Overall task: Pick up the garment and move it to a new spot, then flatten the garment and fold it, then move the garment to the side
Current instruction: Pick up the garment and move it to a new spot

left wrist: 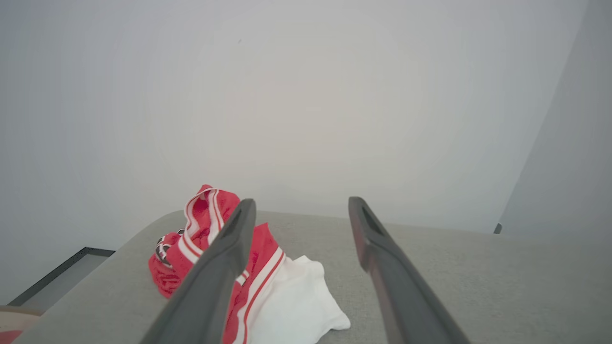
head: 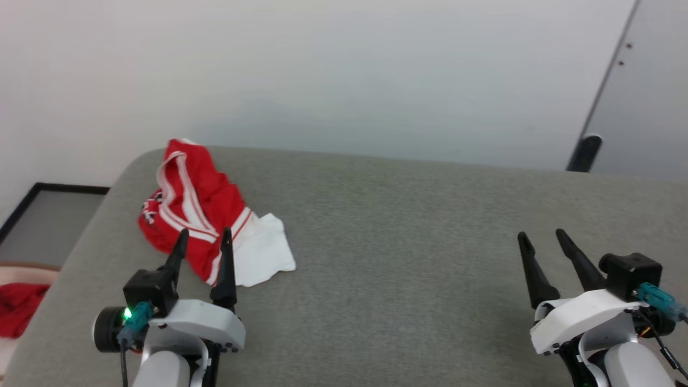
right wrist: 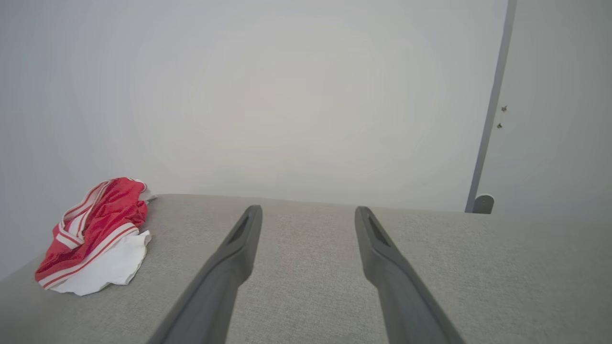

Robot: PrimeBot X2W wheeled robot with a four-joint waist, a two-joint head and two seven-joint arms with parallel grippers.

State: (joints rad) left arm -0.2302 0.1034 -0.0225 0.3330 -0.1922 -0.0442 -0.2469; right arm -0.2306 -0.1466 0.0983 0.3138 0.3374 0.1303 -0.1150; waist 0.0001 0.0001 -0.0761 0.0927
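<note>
The crumpled red jersey-style garment with white striped trim and a white sleeve (head: pixel 196 212) lay bunched on the far left part of the grey fabric-covered flat surface (head: pixel 408 252), close to its rounded far-left corner. Its long axis ran on a diagonal in the head view. The red, stripe-edged end pointed away toward the far-left corner and the pale wall (head: pixel 333 70). The white sleeve end pointed back toward the robot and to the right. A small dark-and-white mark showed on the red folds near the left edge, possibly print, though it was too crumpled to read.

The left gripper (head: pixel 205 232) hovered on the near side of the garment, its two long dark fingers spread wide and holding nothing. In the left wrist view the left finger overlapped the red cloth, but it was not touching it. The right gripper (head: pixel 541 234) was well apart from the garment, over bare grey fabric on the right side, with its fingers likewise parted and nothing between them.

Off the surface's left edge, lower down, lay a plain red cloth bundle (head: pixel 19 309).
</note>
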